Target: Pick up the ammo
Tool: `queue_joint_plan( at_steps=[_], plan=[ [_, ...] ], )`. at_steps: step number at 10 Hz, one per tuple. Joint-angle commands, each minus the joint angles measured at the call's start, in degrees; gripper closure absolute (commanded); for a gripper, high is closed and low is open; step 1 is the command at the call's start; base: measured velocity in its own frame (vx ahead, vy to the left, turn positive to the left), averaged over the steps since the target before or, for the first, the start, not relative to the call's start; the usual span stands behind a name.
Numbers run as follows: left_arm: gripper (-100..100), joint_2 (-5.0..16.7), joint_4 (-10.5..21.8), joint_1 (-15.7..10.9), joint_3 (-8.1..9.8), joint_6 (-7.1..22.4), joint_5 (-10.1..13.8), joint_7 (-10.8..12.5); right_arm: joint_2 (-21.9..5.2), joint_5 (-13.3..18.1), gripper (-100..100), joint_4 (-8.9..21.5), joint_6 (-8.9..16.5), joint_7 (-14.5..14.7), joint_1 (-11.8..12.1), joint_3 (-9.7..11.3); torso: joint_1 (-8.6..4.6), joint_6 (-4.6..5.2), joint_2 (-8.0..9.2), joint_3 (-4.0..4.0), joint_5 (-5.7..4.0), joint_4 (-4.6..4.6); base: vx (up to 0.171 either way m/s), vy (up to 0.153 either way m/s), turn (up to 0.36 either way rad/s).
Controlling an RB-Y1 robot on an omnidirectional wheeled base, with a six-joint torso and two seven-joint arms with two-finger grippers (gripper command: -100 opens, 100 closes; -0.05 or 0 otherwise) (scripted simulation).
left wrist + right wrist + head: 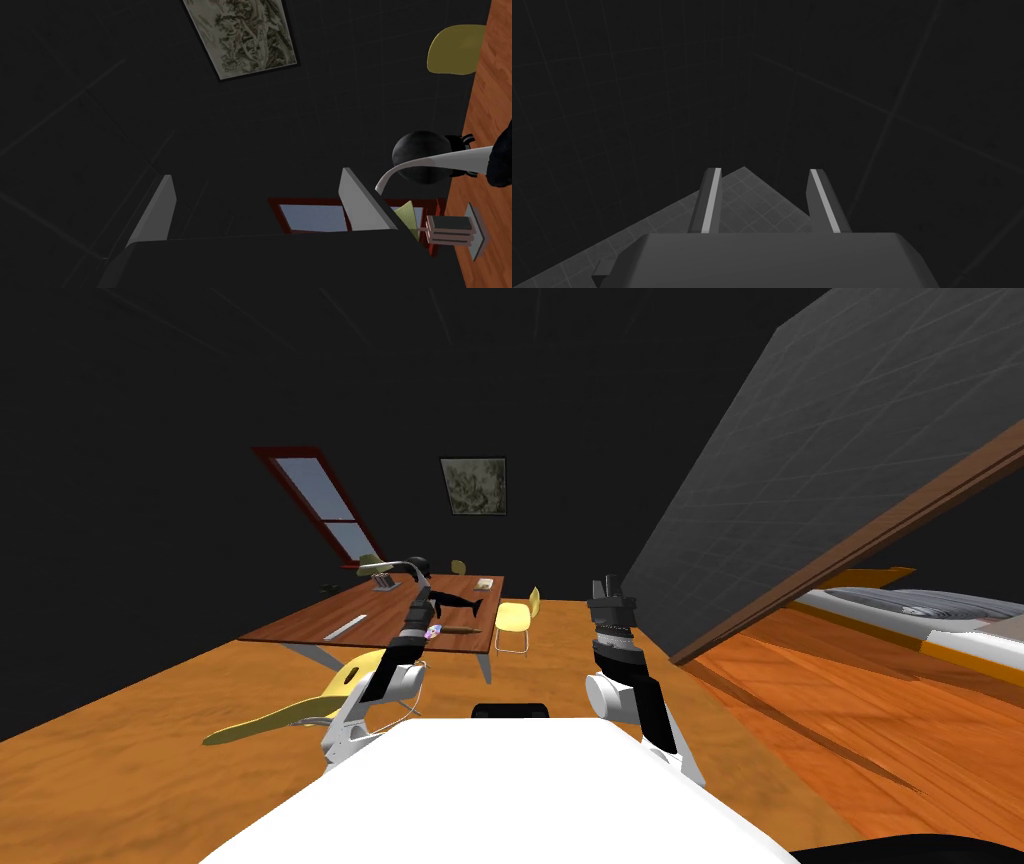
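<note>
table (300,628) | on it: lamp (372,563), ammo (460,630), grey strip (346,628), black ball (418,561)

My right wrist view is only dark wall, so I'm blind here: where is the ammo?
Observer: On the table ahead, near its front edge. The ammo is a brown, pointed piece lying flat.
Operator: Which arm is nearer to it?
Observer: The left one. It reaches to the table right beside the ammo.
Operator: Is that tool ready to grasp?
Observer: The left tool is open, with nothing between its fingers.
</note>
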Motion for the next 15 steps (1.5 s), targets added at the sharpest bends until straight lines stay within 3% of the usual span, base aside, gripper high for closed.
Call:
queue_joint_plan(
  at_steps=[1, 6, 8, 13, 14, 15],
  plan=[
    [-100, -0.08, 0.43, -0.76, 0.22, 1.72, -0.06, -0.20, 0.00, 0.00, 0, 0.00, 0.00, 0.00, 0.00, 0.00, 0.00, 0.00, 0.00, 0.00, 0.00, 0.00, -0.014, -0.014, -0.014],
    [-100, 0.22, 5.61, -4.44, 1.93, 8.68, 0.30, -0.37, 0.00, 0.00, 0, 0.00, 0.00, 0.00, 0.00, 0.00, 0.04, 0.00, -0.01, -0.01, 0.01, 0.00, -0.017, -0.014, -0.033],
    [-100, 0.14, 9.54, -7.14, 2.79, 12.51, 0.54, -0.32, 0.00, 0.00, 0, 0.00, 0.00, 0.00, 0.00, 0.00, 0.05, 0.00, -0.03, -0.02, 0.01, -0.01, -0.014, -0.007, -0.055],
    [-100, -0.17, 13.81, -10.00, 3.37, 19.22, 0.77, -0.13, 0.00, 0.00, 0, 0.00, 0.00, 0.00, 0.00, 0.00, 0.12, 0.00, -0.06, -0.03, 0.02, -0.01, -0.006, 0.007, -0.035],
    [-100, -0.38, 15.61, -11.47, 3.55, 21.99, 0.88, 0.02, 0.00, 0.00, 0, 0.00, 0.00, 0.00, 0.00, 0.00, 0.12, -0.01, -0.07, -0.04, 0.02, -0.01, -0.001, 0.013, -0.055],
    [-100, -0.38, 16.02, -11.47, 3.55, 22.00, 0.88, 0.02, 0.00, 0.00, 0, 0.00, 0.00, 0.00, 0.00, 0.00, 0.14, -0.01, -0.08, -0.04, 0.03, -0.02, -0.002, 0.014, -0.028]
  ],
)
